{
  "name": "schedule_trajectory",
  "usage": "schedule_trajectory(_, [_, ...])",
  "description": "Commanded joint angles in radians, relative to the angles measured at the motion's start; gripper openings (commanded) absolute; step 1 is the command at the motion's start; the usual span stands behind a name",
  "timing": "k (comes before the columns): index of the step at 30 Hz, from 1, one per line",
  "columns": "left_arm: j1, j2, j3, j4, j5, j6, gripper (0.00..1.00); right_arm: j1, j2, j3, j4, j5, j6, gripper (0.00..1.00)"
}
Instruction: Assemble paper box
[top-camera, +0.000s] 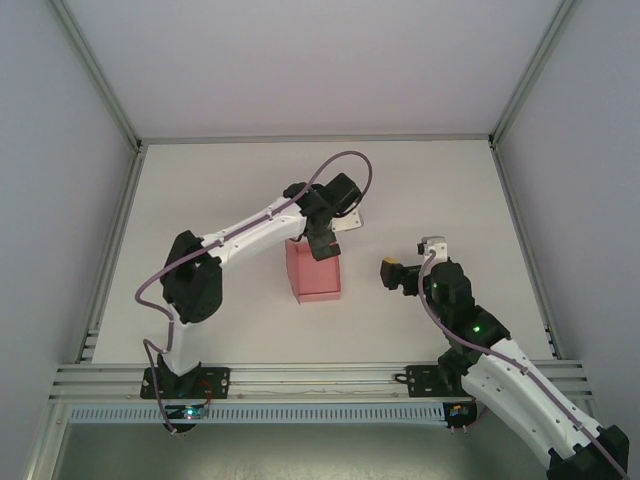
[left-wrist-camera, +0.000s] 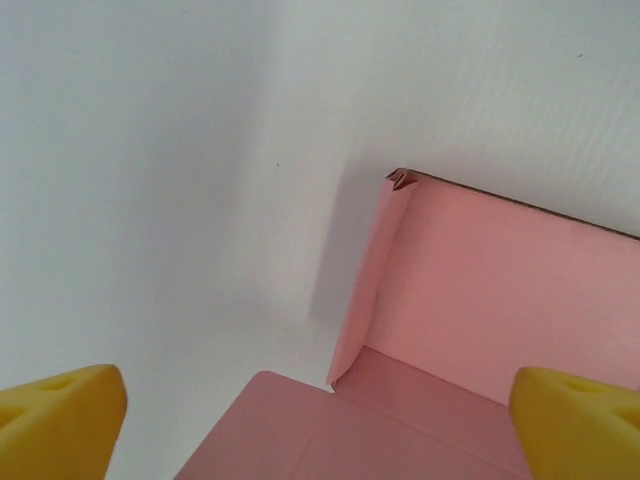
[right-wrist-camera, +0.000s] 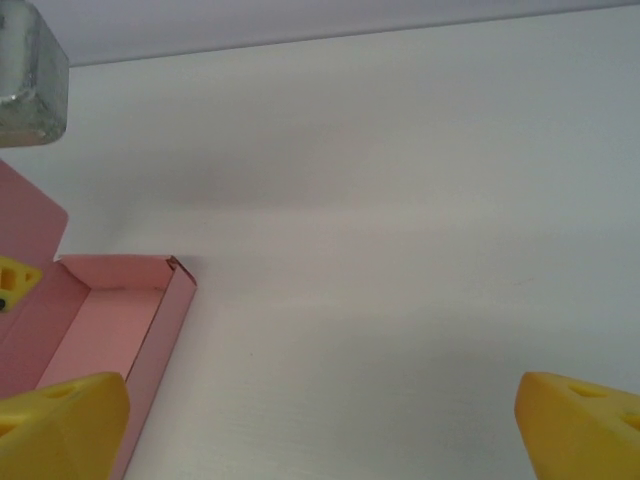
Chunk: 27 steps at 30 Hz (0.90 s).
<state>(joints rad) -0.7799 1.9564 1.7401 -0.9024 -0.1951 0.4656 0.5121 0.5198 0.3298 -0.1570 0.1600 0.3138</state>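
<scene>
We see the pink thin-card paper box (top-camera: 312, 272) lying mid-table on the white table (top-camera: 200, 200), open-topped with side walls up. From above, its far end is hidden under the left gripper (top-camera: 322, 243), which hangs over that end. In the left wrist view that gripper's yellow fingertips (left-wrist-camera: 60, 420) sit wide apart at the bottom corners, jaws spread, gripping nothing. One raised wall and a corner show; the rest of the box is cut off by the frame.

The right gripper (top-camera: 392, 272) is near the box's right side, apart from it. Its yellow pads (right-wrist-camera: 585, 425) are also spread, nothing between them. A blurred grey metal block (right-wrist-camera: 28, 75) sits top left in that view; we can't make out what it is.
</scene>
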Motion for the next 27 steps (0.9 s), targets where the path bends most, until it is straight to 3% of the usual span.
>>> schedule_trajectory(1, [-0.008,-0.144,-0.101,0.178,-0.011,-0.150,1.00,-0.011,0.052,0.016,0.095,-0.109,-0.083,0.98])
schedule_trajectory(4, [-0.007,-0.351,-0.224,0.326,0.010,-0.350,1.00,-0.011,0.176,0.073,0.132,-0.215,-0.175,0.98])
schedule_trajectory(8, [-0.007,-0.559,-0.302,0.290,-0.012,-0.700,1.00,-0.011,0.439,0.231,0.125,-0.339,-0.323,0.98])
schedule_trajectory(14, [0.004,-0.864,-0.641,0.216,-0.358,-1.007,1.00,0.012,0.886,0.595,-0.054,-0.459,-0.530,0.98])
schedule_trajectory(16, [0.028,-0.929,-0.726,0.157,-0.393,-1.094,1.00,0.030,1.003,0.699,-0.127,-0.510,-0.617,0.98])
schedule_trajectory(21, [0.051,-1.012,-0.861,0.090,-0.371,-1.174,1.00,0.085,1.236,0.918,-0.286,-0.537,-0.777,0.96])
schedule_trajectory(27, [0.060,-1.028,-0.919,0.102,-0.352,-1.183,1.00,0.116,1.451,1.120,-0.397,-0.532,-0.743,0.83])
